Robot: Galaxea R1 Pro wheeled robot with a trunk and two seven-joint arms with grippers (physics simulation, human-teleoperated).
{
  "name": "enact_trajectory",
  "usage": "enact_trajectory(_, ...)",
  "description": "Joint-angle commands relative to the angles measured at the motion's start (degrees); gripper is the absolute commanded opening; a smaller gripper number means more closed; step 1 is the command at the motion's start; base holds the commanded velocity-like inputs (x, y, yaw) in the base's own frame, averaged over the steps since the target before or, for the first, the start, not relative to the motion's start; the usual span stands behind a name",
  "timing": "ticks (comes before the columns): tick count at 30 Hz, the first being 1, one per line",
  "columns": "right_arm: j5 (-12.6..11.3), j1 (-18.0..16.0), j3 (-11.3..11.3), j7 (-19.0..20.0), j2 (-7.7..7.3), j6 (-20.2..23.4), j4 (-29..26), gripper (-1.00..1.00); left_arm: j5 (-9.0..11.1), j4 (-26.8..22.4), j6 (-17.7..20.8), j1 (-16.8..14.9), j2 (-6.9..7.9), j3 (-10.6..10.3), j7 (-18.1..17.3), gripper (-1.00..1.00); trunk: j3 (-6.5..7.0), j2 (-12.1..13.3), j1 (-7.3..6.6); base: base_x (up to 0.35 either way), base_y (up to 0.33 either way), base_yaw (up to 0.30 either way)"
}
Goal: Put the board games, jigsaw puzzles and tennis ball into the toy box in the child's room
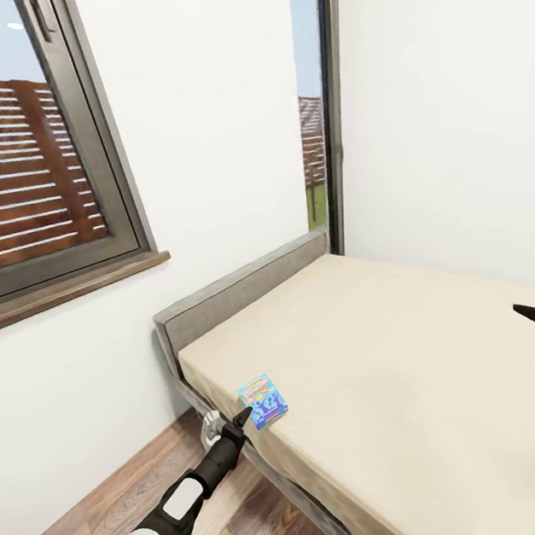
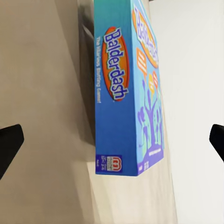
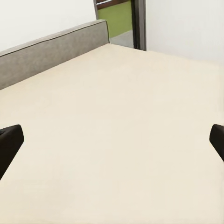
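A light blue board game (image 1: 262,399), lettered "Balderdash" (image 2: 126,88), rests on the beige bed (image 1: 390,386) close to its near left edge. My left gripper (image 1: 239,417) is just short of the box, beside the bed's edge. In the left wrist view the gripper (image 2: 113,142) is open, with the box ahead between the spread fingertips (image 2: 9,144) and untouched. My right gripper (image 1: 534,313) hovers over the right side of the sheet and is open with nothing in it (image 3: 112,142).
A grey headboard (image 1: 246,292) stands against the white wall. A dark-framed window (image 1: 19,169) with a wooden sill is at upper left, and a narrow window (image 1: 318,121) sits in the corner. Wood-plank floor (image 1: 124,506) runs along the bed's left side.
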Motion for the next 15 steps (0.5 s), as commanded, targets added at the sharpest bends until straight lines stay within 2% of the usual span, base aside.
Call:
enact_trajectory(1, -0.2, -0.1, -0.1, 0.1, 0.0, 0.4, 0.0, 1.0, 0.6, 0.0, 0.3, 0.0, 0.03, -0.3, -0.1, 1.0, -0.06, 0.0, -0.01, 0.0, 0.0, -0.019)
enact_trajectory(5, -0.2, -0.1, -0.1, 0.1, 0.0, 0.4, 0.0, 1.0, 0.6, 0.0, 0.3, 0.0, -0.03, -0.3, -0.1, 1.0, -0.06, 0.0, -0.01, 0.0, 0.0, -0.011)
enact_trajectory(10, -0.2, -0.1, 0.0, 0.1, 0.0, 0.4, 0.0, 1.0, 0.6, 0.0, 0.4, 0.0, -0.06, -0.3, -0.2, 1.0, -0.06, 0.0, -0.01, 0.0, 0.0, -0.149)
enact_trajectory(15, -0.2, -0.1, 0.0, 0.1, 0.0, 0.4, 0.0, 1.0, 0.6, 0.0, 0.4, 0.0, -0.06, -0.3, -0.2, 1.0, -0.06, 0.0, -0.01, 0.0, 0.0, -0.066)
